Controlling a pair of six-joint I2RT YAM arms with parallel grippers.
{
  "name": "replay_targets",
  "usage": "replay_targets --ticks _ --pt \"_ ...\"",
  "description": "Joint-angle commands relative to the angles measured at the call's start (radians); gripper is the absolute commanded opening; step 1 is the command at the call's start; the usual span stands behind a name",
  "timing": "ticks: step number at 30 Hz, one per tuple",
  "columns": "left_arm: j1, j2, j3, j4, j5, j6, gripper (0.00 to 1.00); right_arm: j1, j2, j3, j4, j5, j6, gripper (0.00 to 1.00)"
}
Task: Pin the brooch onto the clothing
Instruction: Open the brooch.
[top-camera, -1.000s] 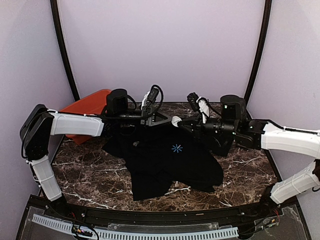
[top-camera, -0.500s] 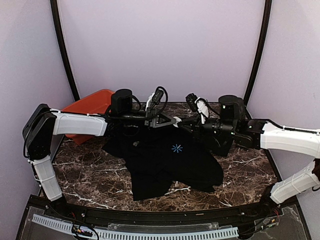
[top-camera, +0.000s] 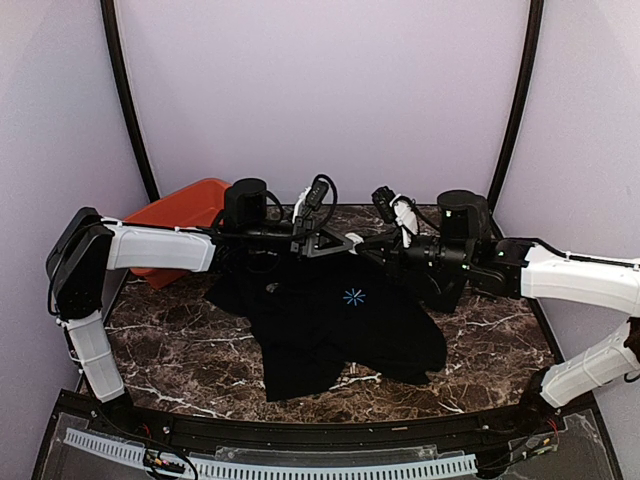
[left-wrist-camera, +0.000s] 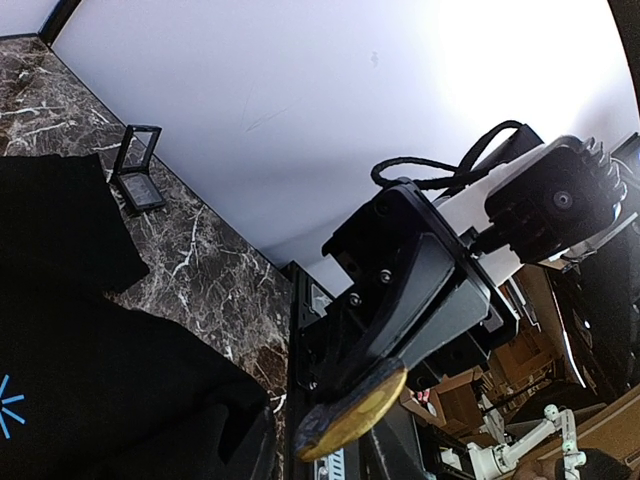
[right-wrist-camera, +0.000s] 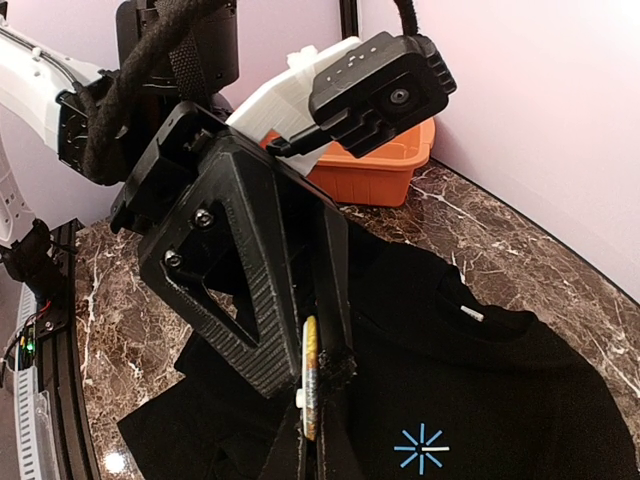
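A dark marble table (top-camera: 180, 350) fills the lower half of the overhead view. A black shirt (top-camera: 330, 320) lies rumpled at its middle, with one sleeve toward the left. An orange bin (top-camera: 180, 215) sits at the upper left of the table, partly behind the left arm. Both arms reach in from the sides and meet just above the centre of the frame, over the shirt's far edge. There the left claw (top-camera: 328, 244) and right claw (top-camera: 354, 240) come nose to nose. A small black hinged case (left-wrist-camera: 137, 170) stands open on the marble by the right wall, in the upper left of the left wrist view. The brooch (right-wrist-camera: 310, 385) is up in the air between the claws, edge-on low in the right wrist view. The right claw is clenched on it from below. The left claw's two black fingers (right-wrist-camera: 250, 300) flank it closely, but I cannot tell whether they pinch it. A light-blue starburst print (top-camera: 353, 296) shows on the shirt, just below the claws.
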Motion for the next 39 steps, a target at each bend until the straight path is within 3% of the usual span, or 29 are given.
replay_targets --ticks 1,26,30,39 --pt "-0.004 -0.007 0.006 0.004 -0.002 0.015 0.26 0.009 -0.027 0.0 0.033 -0.007 -0.009 0.0" --pt "-0.004 0.003 0.008 0.019 -0.028 0.001 0.14 0.01 -0.015 0.017 0.028 -0.03 0.027 0.0" --pt "-0.004 0.003 0.016 -0.022 -0.065 0.029 0.08 0.016 -0.001 0.03 0.042 -0.039 0.06 0.0" --pt "-0.013 -0.029 0.034 -0.161 -0.175 0.133 0.07 0.032 0.033 0.066 0.012 0.018 0.078 0.0"
